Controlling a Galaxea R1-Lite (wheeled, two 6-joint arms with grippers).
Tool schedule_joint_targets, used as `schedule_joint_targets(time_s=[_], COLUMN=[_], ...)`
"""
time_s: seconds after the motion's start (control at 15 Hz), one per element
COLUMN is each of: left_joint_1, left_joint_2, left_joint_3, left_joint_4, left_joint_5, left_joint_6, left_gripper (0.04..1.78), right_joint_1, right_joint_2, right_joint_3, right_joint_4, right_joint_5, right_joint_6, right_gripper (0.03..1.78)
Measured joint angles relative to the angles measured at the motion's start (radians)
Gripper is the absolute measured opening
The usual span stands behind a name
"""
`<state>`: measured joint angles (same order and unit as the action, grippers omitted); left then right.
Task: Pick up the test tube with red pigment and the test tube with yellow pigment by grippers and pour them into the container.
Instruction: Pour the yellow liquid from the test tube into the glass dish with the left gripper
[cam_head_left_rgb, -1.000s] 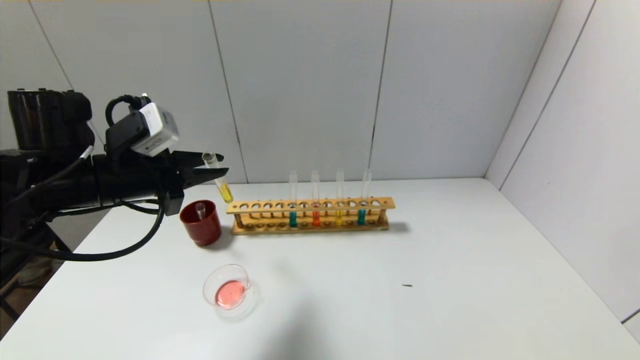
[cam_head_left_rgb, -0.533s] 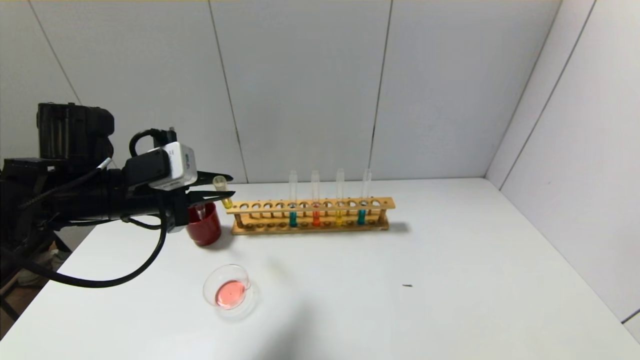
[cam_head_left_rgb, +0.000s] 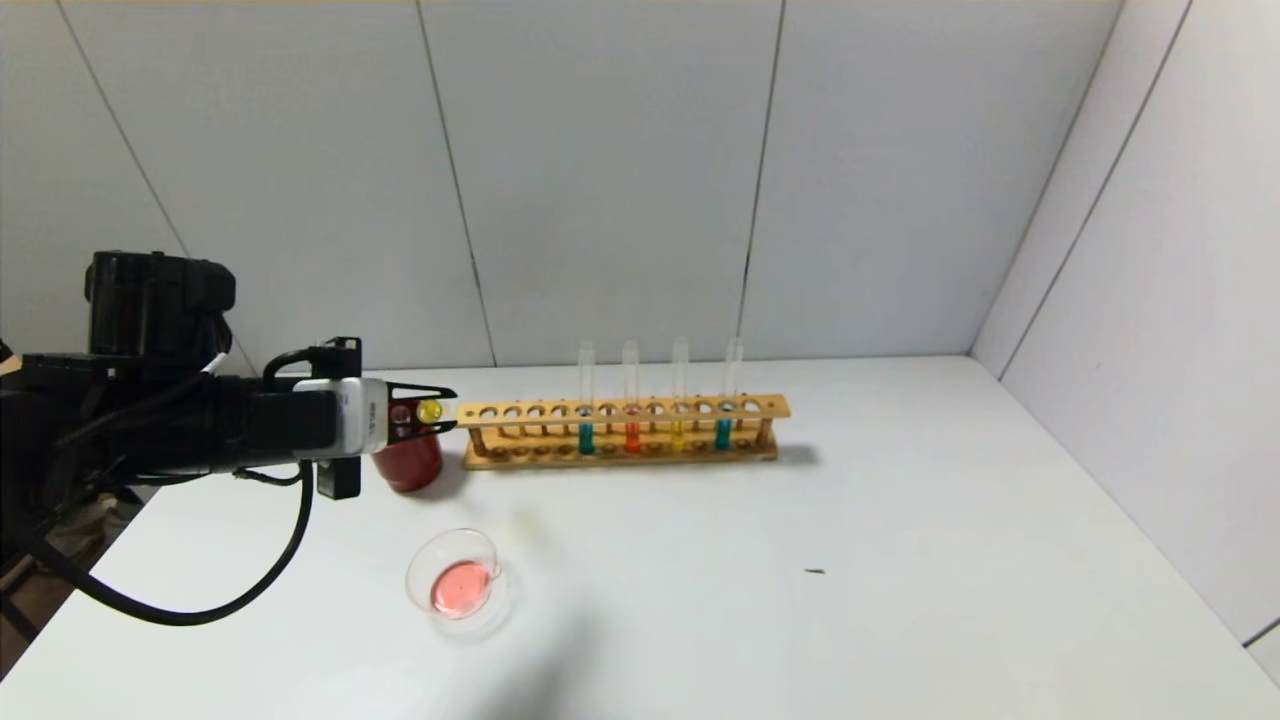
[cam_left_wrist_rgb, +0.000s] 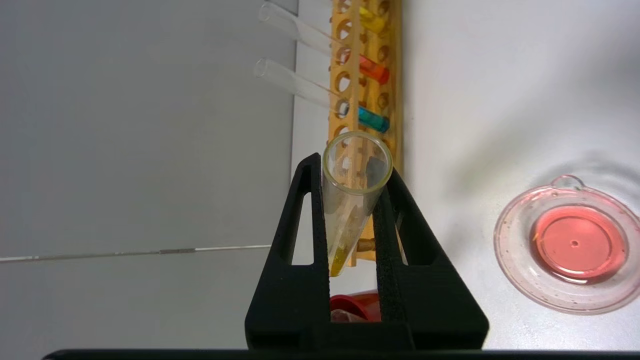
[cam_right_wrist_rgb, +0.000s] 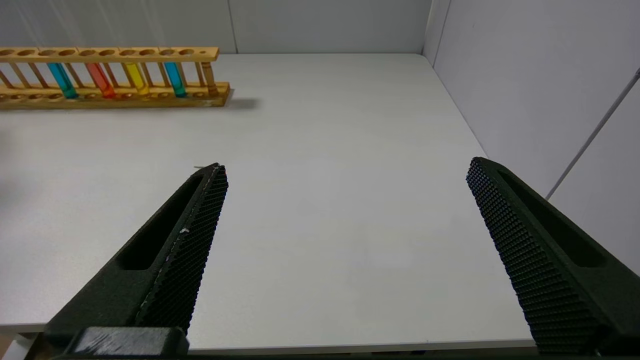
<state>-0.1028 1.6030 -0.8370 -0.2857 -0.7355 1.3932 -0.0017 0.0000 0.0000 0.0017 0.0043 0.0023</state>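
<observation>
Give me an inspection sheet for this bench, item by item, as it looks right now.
Surface: white table, one small dark speck.
Job's things: yellow tube held in the left gripper, tilted, little yellow left at its bottom; dish holds pinkish-red liquid; rack holds four tubes: teal, orange-red, yellow, teal.
Clutter: red cup beside the rack, an empty tube in it.
Grippers: left shut on the yellow tube above the cup; right gripper open, over bare table.
Cables: black cable loops under the left arm.
Surroundings: grey panel walls.
</observation>
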Motion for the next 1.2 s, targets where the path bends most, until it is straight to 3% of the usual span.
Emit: schedule_joint_targets(time_s=[0.27,0.8,1.2], left_joint_1=[0.000,0.123,0.138], left_joint_2=[0.004,0.084,0.203], left_joint_3=[0.064,0.157,0.167], left_joint_4=[-0.092,-0.352,-0.565], left_joint_5=[-0.100,-0.316,-0.341], left_joint_6=[0.051,0.073,0.101], left_gripper=[0.31,0.31,0.31], right_joint_1=[0.000,0.000,0.000], right_joint_2=[0.000,0.000,0.000], right_joint_3=[0.000,0.000,0.000], right_joint_4=[0.000,0.000,0.000], right_joint_5=[0.000,0.000,0.000], right_joint_6=[0.000,0.000,0.000], right_gripper=[1.75,1.75,1.75])
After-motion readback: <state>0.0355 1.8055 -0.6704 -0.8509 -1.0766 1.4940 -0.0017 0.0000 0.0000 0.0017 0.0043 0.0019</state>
